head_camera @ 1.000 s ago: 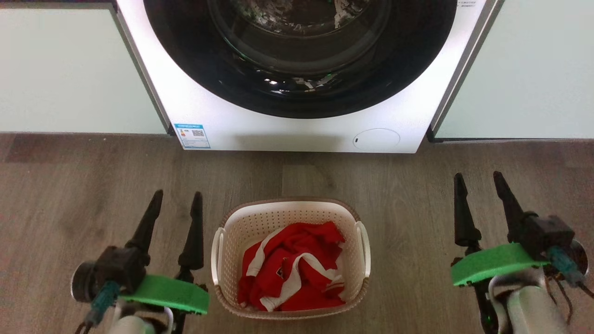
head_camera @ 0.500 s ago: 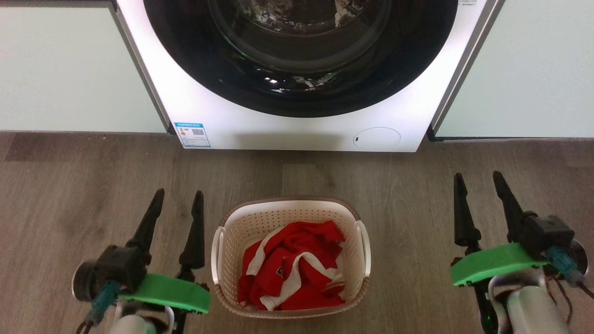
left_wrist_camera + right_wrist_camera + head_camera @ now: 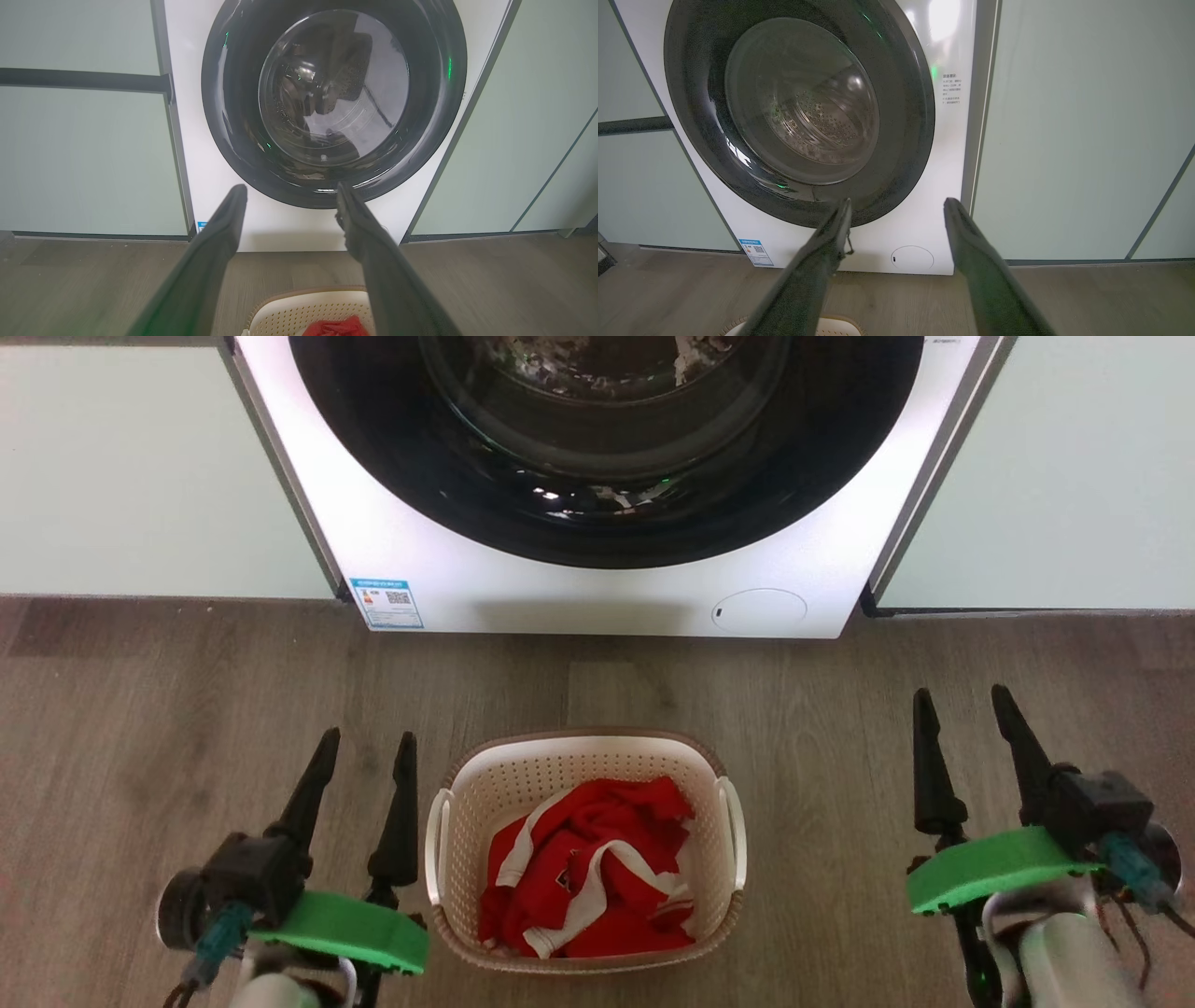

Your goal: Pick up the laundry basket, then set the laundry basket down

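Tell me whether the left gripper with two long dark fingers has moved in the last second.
Yes. The left gripper has edged right and slightly down the head view, closing on the cream-white perforated plastic laundry basket, which stays put.

Counted are one laundry basket point(image 3: 579, 740), one heap of red cloth point(image 3: 588, 877), one washing machine point(image 3: 597, 597), one label point(image 3: 386, 605), and two tools: the left tool point(image 3: 370, 735) and the right tool point(image 3: 962, 691).
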{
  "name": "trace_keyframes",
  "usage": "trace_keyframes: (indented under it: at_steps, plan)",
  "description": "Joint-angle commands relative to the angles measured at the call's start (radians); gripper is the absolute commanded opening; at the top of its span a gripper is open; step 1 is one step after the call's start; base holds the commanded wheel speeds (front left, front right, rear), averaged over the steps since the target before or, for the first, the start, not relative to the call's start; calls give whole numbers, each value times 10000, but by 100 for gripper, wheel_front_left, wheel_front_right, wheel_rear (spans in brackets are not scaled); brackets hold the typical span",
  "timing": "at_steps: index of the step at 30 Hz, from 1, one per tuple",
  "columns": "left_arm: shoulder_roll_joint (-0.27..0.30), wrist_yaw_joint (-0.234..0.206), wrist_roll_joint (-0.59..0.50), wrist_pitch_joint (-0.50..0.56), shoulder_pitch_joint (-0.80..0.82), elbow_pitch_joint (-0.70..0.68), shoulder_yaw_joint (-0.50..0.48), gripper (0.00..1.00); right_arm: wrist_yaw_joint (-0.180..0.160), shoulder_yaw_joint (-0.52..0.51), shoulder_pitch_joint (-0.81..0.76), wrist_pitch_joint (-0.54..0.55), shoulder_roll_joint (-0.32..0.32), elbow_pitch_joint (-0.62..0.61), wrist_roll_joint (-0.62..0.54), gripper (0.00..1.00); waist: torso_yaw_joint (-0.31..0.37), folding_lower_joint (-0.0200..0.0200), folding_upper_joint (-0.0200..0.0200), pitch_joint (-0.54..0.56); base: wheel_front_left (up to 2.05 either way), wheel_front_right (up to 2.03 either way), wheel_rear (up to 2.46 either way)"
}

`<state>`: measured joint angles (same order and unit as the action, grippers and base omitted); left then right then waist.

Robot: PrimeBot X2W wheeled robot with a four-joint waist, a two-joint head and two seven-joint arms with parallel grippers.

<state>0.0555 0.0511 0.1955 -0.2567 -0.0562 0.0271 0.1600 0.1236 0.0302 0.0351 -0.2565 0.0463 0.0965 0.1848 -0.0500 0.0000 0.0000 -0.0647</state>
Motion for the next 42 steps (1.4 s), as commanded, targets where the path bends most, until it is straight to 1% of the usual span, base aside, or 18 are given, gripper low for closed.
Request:
trace_keyframes:
  at_steps: [1, 20, 21, 25, 42]
  plan:
    - [-52, -87, 92, -51, 543, -254, -253, 100, 71, 167, 373, -53, 39, -283, 37, 100, 3, 0, 0, -9, 0, 0, 0]
    - [-53, -28, 350, -51, 602, -187, -331, 100, 71, 149, 445, -53, 39, -206, 48, 100, 74, 0, 0, -42, 0, 0, 0]
    - [0, 12, 334, 0, 28, 125, -27, 0, 0, -15, 15, 0, 0, 90, 2, 0, 77, 0, 0, -44, 0, 0, 0]
    - [11, 13, 397, 6, -172, 648, -11, 0, 0, 43, -152, 10, -30, 618, 37, 0, 79, 0, 0, -49, 0, 0, 0]
    - [126, 112, 2414, 379, 65, 852, -219, 0, 10, -17, -39, 400, 86, 727, 2100, 0, 137, 0, 0, 43, 0, 0, 0]
